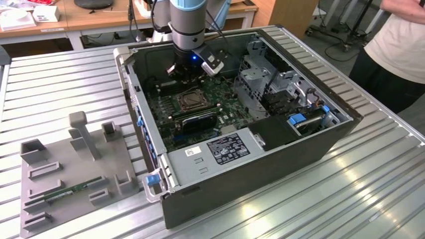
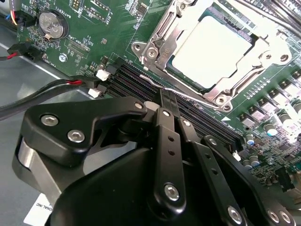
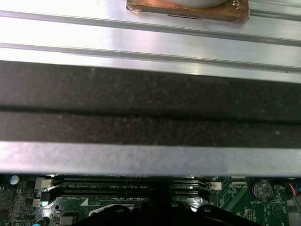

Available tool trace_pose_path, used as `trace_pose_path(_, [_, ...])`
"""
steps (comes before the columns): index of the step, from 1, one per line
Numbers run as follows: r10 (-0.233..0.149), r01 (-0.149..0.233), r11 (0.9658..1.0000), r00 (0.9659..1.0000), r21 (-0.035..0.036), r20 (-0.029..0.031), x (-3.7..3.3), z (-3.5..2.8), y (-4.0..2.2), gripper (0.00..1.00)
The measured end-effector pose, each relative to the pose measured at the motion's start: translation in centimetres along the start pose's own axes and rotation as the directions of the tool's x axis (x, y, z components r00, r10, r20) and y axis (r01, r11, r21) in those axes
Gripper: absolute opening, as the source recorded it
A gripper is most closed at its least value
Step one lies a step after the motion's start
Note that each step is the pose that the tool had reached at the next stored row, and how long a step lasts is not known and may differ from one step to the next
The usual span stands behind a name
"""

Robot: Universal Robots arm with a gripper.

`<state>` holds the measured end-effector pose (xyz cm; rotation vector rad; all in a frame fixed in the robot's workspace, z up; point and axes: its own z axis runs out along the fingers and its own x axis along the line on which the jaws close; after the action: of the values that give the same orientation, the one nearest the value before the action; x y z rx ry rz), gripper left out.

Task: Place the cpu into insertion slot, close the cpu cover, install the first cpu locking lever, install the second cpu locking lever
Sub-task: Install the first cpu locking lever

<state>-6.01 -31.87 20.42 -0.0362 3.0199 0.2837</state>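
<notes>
In the second wrist view the cpu [image 2: 214,47] lies flat in the insertion slot [image 2: 151,44], its silvery top showing through the window of the cpu cover [image 2: 244,70], which is folded down over it. A thin wire locking lever [image 2: 188,95] runs along the socket's near edge. My gripper [image 2: 162,96] is shut, and its black fingertips [image 2: 163,107] stand right at that lever, between the socket and the black memory slots [image 2: 136,80]. In the exterior view the gripper [image 1: 180,74] hangs inside the open computer case just behind the insertion slot [image 1: 188,101].
The case [image 1: 265,164] lies open on a ribbed metal table [image 1: 59,84]. Drive cages [image 1: 265,79] and a power supply [image 1: 222,148] crowd the exterior view's right. A grey fixture tray [image 1: 66,164] holds a green memory stick [image 1: 69,191]. A person [image 1: 398,45] stands at the far right.
</notes>
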Motion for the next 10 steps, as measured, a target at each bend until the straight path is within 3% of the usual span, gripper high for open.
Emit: trace_pose_path(10, [0.0, 0.0, 1.0, 1.0, -0.0005, 0.0017, 0.24, -0.02, 0.01, 0.11])
